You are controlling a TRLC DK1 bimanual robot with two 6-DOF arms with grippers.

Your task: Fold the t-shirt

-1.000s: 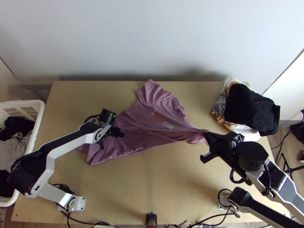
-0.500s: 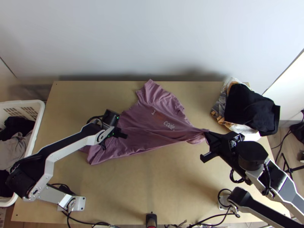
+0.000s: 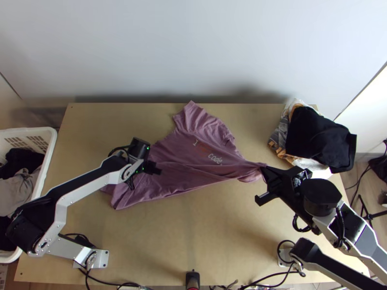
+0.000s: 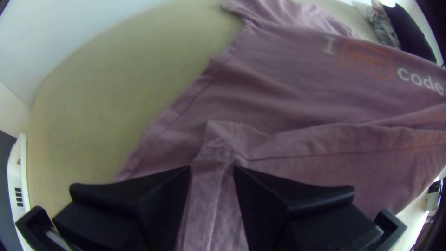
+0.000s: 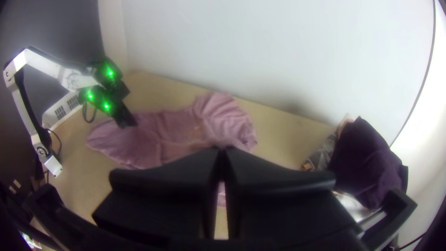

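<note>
The mauve t-shirt lies partly spread, its near side folded over and its right part drawn to a point. In the top view my left gripper [image 3: 156,170] is over the left part of the t-shirt [image 3: 186,152]. Seen from the left wrist, the left gripper [image 4: 212,169] stands open, with a folded edge of the t-shirt [image 4: 288,97] passing between its fingers. My right gripper [image 3: 263,169] is shut on the shirt's right end. In the right wrist view the right gripper [image 5: 222,149] has its fingertips together in front of the t-shirt [image 5: 172,130].
A stack of clothes with a black garment [image 3: 317,137] on top lies at the table's far right. A white basket [image 3: 46,145] holding clothes stands off the left side. Bare table [image 3: 193,241] shows in front of the t-shirt.
The left gripper has shifted a little to the right over the t-shirt, while that arm's elbow has swung slightly left. My right gripper has kept its hold and place.
</note>
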